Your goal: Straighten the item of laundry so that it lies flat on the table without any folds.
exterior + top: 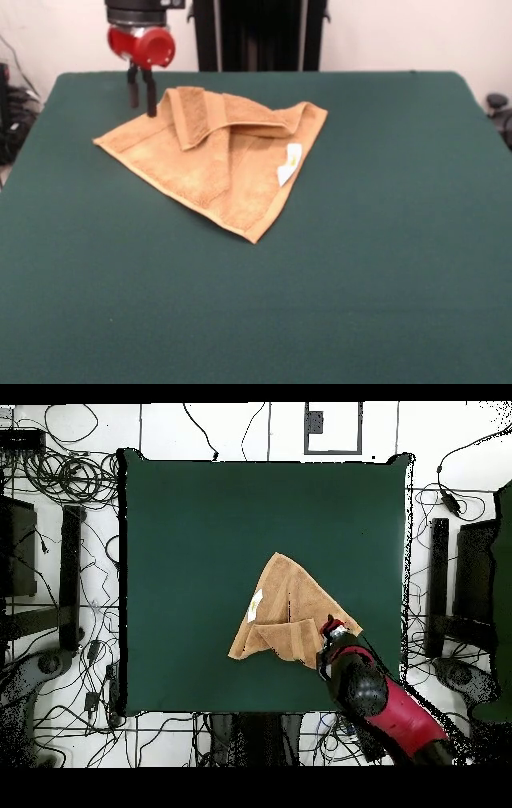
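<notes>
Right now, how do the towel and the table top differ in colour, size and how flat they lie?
The towel is tan-orange; the table is dark green. The towel is small, covering only a patch of the far bigger table. The towel is folded over itself with raised creases; the table's surface lies smooth and flat. Both look like fabric.

Nubby terry towel (210, 152), matt green cloth table (384, 240), glossy red plastic arm (144, 44)

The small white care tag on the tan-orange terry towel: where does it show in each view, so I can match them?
Front view: the small white care tag lies on the right part of the folded tan-orange terry towel, near its right edge.
Overhead view: the tag sits on the towel's left edge.
Shared landmark: the red and black gripper at the towel's corner opposite the tag.
</notes>
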